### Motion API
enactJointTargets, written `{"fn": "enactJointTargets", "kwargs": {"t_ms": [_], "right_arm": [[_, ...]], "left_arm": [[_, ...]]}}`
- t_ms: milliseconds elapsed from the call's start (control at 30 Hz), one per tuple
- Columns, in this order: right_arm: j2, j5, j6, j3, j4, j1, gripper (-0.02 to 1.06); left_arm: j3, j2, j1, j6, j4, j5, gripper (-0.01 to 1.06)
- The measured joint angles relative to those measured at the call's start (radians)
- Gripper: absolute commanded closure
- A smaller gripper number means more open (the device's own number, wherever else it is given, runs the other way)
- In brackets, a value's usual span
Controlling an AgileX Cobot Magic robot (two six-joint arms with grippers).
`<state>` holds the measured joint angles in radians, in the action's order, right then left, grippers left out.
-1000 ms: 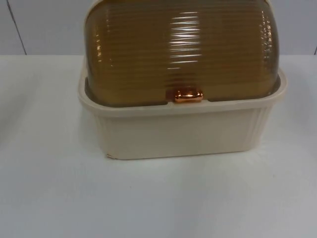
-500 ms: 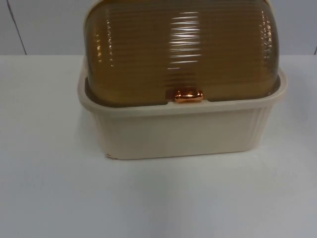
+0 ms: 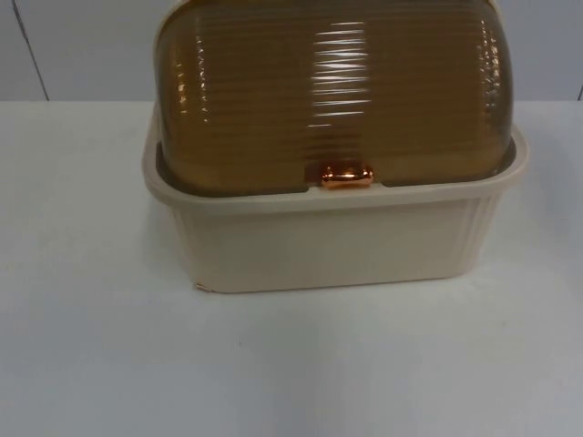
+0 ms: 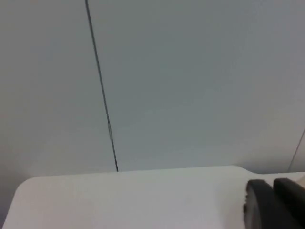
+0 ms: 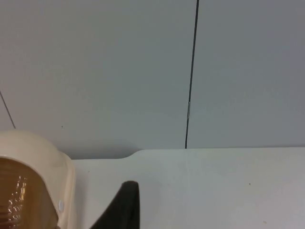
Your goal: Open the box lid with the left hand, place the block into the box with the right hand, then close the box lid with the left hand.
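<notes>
One cream box (image 3: 328, 241) at frame centre on white table (image 3: 91, 364); amber ribbed lid (image 3: 332, 91) closed, copper handle (image 3: 346, 176) toward lower edge, probably for an easy left-hand lift; left gripper (image 4: 272, 205) moving over table; right gripper (image 5: 123, 207) idle just beside box; cannot tell either's grip.

A white table top (image 3: 91, 364) is stretching back to a grey partition wall (image 3: 82, 50), which is rising straight behind it. 2 thin dark seams are running down the wall panels to the table's far edge. Soft, even light is falling, perhaps from overhead.
</notes>
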<state>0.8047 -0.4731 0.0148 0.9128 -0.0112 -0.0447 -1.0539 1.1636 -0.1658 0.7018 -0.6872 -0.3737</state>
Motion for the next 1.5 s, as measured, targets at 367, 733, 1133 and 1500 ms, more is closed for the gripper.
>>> {"fn": "enactJointTargets", "kwargs": {"t_ms": [367,733,1133,1500], "right_arm": [[0.0,0.0,0.0,0.0,0.0,0.0,0.0],[0.0,0.016,0.0,0.0,0.0,0.0,0.0],[-0.002,-0.018,-0.004,0.0,-0.002,0.0,0.0],[-0.152,-0.063,-0.007,0.0,-0.007,0.0,0.0]], "left_arm": [[0.009,-0.002,0.017,-0.008,-0.064,0.028,0.0],[0.009,-0.004,0.034,-0.008,-0.068,0.035,0.0],[0.009,-0.08,0.034,-0.023,-0.06,-0.114,0.0],[0.012,-0.352,0.034,-0.027,0.056,-0.048,0.0]]}}
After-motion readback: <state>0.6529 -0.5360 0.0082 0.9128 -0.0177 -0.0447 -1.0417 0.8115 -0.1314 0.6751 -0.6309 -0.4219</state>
